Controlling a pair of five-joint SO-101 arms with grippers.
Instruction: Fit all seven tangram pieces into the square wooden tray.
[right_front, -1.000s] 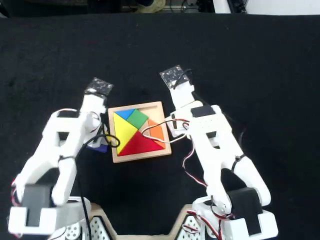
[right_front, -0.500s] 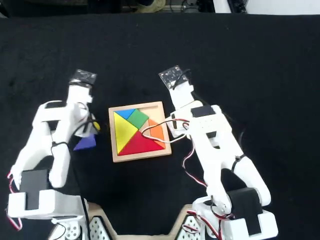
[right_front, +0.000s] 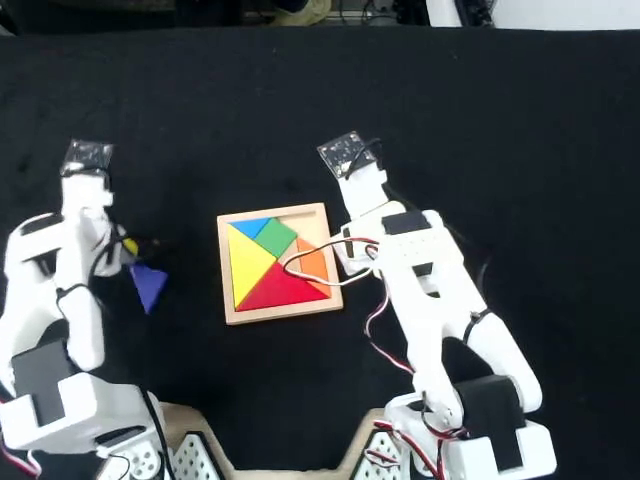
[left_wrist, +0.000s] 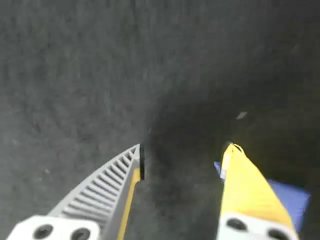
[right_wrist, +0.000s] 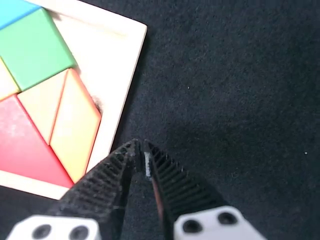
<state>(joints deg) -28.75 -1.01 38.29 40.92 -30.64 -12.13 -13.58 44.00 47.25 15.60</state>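
Left gripper (left_wrist: 185, 160): spread wide, empty. Blue triangle (right_front: 150, 287): flat, just beside that gripper, between it and the tray (right_front: 275, 312), one corner toward my base. Left arm is nearer. Right gripper (right_wrist: 140, 150): clenched on nothing, beside the tray's rim.

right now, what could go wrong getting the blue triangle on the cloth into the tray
1. The blue triangle lies flat on the cloth, outside the tray, beside the open left gripper. A low grasp may just shove it along.
2. The shut right gripper sits at the tray's edge by the bare slot, and a white cable loops over the pieces, so a placement could collide or snag.
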